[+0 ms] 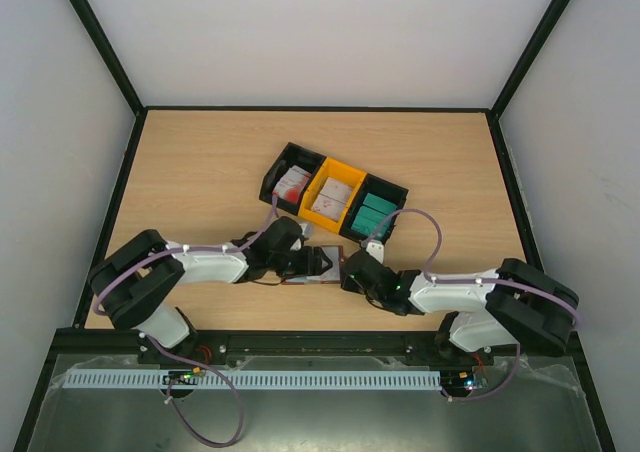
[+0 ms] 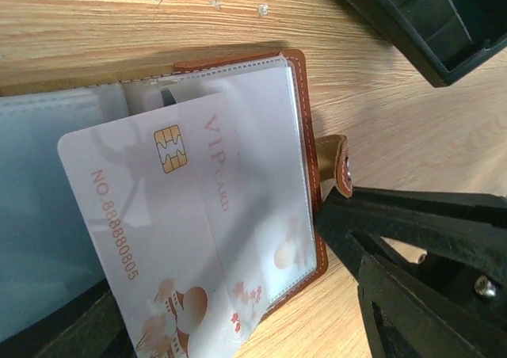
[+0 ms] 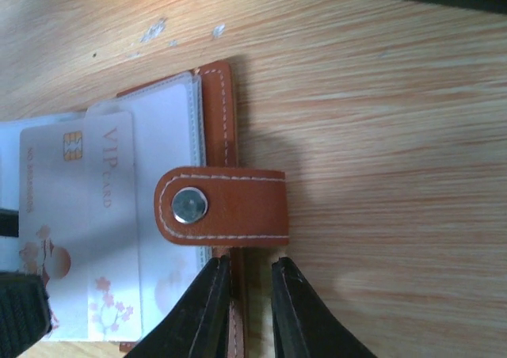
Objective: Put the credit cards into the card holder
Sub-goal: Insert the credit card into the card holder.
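Brown leather folding card holder lies open on wood surface btw. arms, right jaws slightly open at its edge, left jaws' state can't be told; white plastic VIP credit card approx. half-pocketed, teal/white card stacks remain in black/yellow plastic bins.

Bright even light, soft shadows, top view sharp, wrist views hazy, blurry nr bottom edges.

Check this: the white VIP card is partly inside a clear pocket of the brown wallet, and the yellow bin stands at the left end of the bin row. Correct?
No: the top external view shows the yellow bin in the middle of the row, between black bins. The white VIP card is partly in the brown wallet.
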